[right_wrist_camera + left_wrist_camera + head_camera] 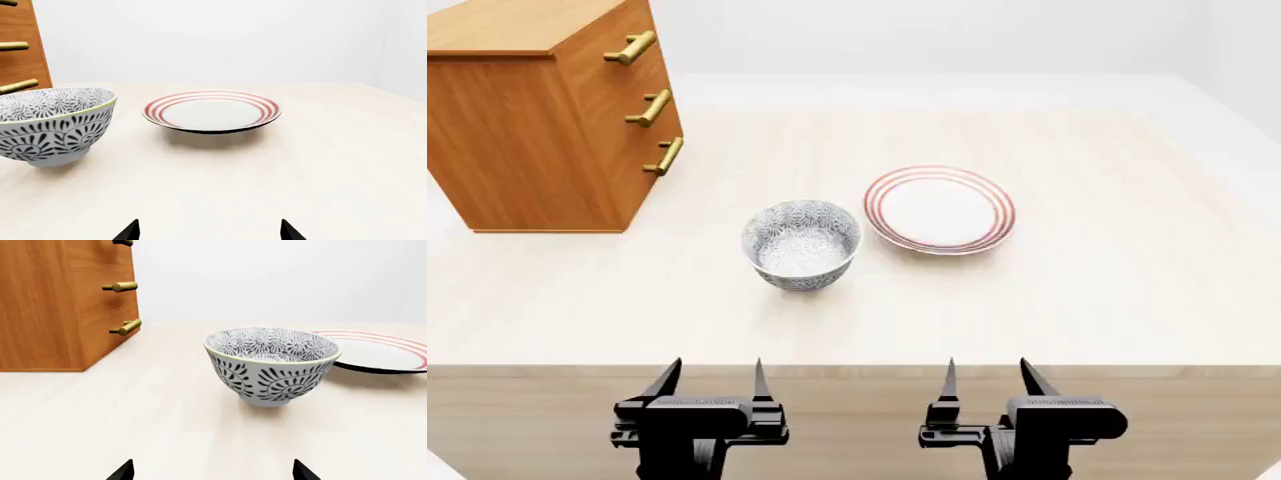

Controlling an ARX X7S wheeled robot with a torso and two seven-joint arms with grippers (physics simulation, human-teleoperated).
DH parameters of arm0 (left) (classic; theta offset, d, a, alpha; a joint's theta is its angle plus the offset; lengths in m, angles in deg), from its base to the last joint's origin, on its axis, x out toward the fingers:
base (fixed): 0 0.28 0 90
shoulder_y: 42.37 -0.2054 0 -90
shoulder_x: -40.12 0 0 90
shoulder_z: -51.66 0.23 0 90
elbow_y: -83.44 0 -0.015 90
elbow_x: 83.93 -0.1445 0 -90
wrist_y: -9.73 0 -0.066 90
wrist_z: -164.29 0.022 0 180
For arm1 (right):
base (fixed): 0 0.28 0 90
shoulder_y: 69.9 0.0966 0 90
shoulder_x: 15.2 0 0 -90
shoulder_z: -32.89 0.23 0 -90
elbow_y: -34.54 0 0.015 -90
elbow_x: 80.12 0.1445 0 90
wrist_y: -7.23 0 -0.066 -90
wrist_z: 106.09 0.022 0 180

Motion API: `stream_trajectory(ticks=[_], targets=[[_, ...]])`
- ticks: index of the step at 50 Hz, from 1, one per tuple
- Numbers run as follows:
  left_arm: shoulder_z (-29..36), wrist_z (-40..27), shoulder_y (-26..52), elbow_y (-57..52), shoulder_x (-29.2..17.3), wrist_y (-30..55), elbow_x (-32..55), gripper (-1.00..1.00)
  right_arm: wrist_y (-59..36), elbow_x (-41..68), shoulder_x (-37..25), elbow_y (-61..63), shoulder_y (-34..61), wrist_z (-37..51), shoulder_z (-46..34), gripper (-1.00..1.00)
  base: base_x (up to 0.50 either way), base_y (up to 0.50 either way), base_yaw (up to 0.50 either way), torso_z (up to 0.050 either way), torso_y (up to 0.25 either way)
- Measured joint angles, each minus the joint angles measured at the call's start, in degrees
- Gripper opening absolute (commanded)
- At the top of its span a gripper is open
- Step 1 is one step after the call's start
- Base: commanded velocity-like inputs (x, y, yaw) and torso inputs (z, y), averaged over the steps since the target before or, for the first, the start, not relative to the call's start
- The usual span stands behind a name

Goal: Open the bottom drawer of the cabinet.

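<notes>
The orange-brown wooden cabinet (534, 120) stands at the table's far left, its three brass-handled drawer fronts facing right. The bottom drawer (651, 168) is flush with the cabinet front, and its brass bar handle (666, 156) is the lowest one; the left wrist view shows that handle (126, 328) too. My left gripper (714, 378) hovers at the table's near edge, open and empty, far from the cabinet. My right gripper (985, 375) hangs beside it to the right, also open with nothing between its fingers. In the right wrist view the lowest handle (19, 86) peeks in at the edge.
A black-and-white patterned bowl (802, 244) sits mid-table, to the right of the cabinet. A white plate with red rings (940, 209) lies to its right. The pale wooden table (1121, 290) ends at a front edge just ahead of both grippers.
</notes>
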Motion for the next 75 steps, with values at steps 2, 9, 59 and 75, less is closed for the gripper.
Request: stream_trajectory(ticks=[2,9,59,75], targets=[[0.13,-0.15,-0.03,-0.07,-0.13,0.04,0.18,1.0,-0.05,0.22,-0.12,0.0,0.0,0.14,-0.15,1.0,0.0,0.0,0.0,0.0,0.0],[1.11,-1.07,-0.25,-0.51,-0.81,0.32,1.23,1.0,-0.55,1.85,-1.11,0.25,-0.18,0.85,-0.9,1.0,0.0,0.14,0.0,0.0,0.0],[5.19,-7.38,4.79,-18.39,-6.78,23.0,7.87,1.0,-26.23,12.23,-7.49,21.08,4.01,8.51,-4.06,1.0,0.0,0.11,0.0,0.0,0.0],[5.34,-8.73,16.13,-29.45,-7.89,42.67,11.67,1.0,-44.07,17.89,-10.22,33.09,14.24,10.8,-0.2,1.0,0.41,0.0,0.0,0.0,0.0]])
